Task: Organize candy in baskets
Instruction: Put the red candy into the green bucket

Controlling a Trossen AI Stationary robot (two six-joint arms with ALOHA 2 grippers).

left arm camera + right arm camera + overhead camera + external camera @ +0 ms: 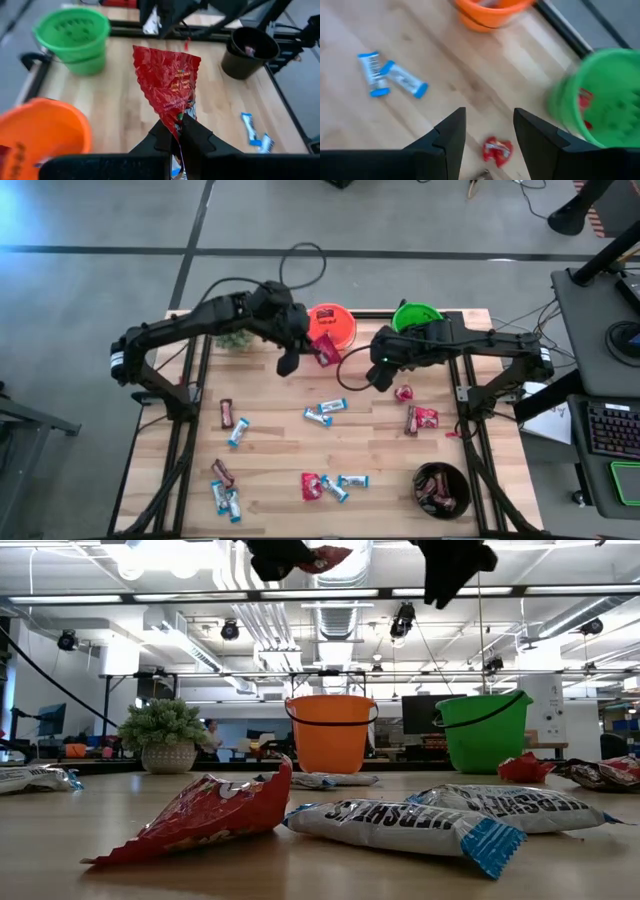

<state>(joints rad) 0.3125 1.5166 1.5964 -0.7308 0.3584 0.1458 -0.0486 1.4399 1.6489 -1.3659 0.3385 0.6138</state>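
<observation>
Left gripper [176, 131] is pinching a crinkly, shiny red packet [167, 85] beside the round orange pail [332, 325]; right gripper [489, 131] is hanging partly open, empty.

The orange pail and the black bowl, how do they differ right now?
The orange pail stands at the table's far edge, just beside the left gripper, which grips a red candy packet; the black bowl sits at the near right corner, away from both arms. The pail is bright orange with red wrappers inside; the bowl is black and holds dark wrappers. Both are round and open-topped.
</observation>
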